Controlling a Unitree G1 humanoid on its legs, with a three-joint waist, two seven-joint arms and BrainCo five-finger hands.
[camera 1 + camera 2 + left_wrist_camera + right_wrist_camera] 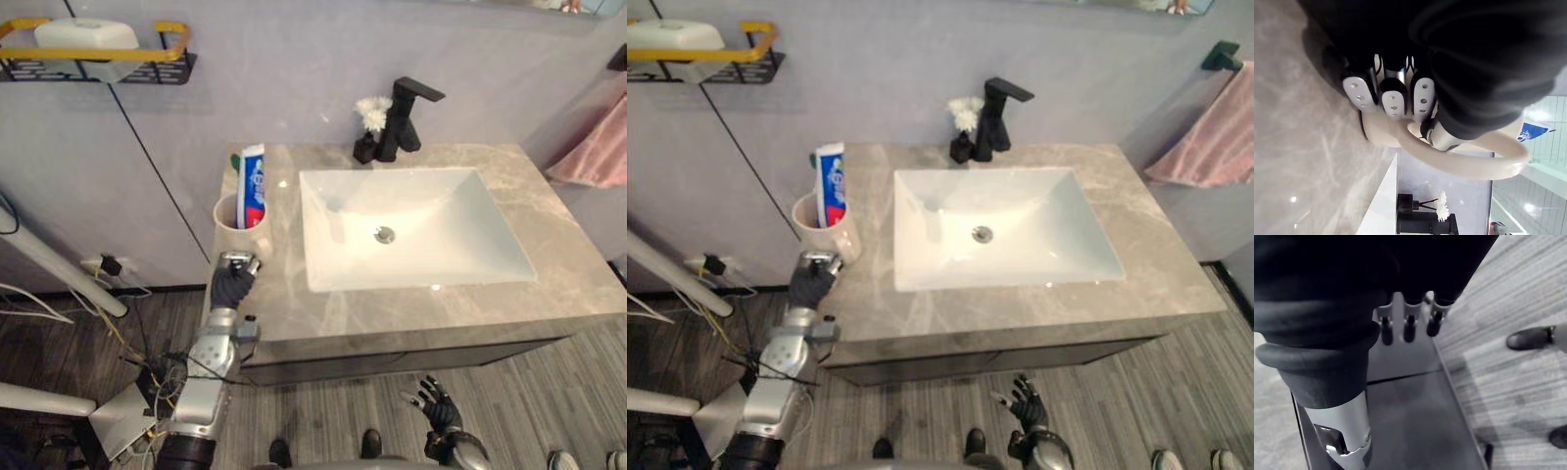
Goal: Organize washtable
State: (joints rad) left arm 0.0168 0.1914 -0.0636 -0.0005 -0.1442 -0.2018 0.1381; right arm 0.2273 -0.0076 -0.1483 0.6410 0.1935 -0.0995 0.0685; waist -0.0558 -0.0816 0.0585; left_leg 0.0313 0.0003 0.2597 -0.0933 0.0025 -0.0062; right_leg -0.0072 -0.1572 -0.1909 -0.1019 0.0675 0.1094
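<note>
Left robot hand (235, 284) is closed against the side of the cream ceramic cup (230, 223) at the edge of the grey marble counter (549, 264), probably to reposition it; right robot hand (437, 401) hangs spread.

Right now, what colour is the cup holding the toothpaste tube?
Cream. The cup shows best in the left eye view.

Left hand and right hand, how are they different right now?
The left hand is up at the counter edge; the right hand hangs low above the floor. The left hand is closed against the cream cup's side; the right hand holds nothing, its fingers spread. Both wear dark ribbed covers.
</note>
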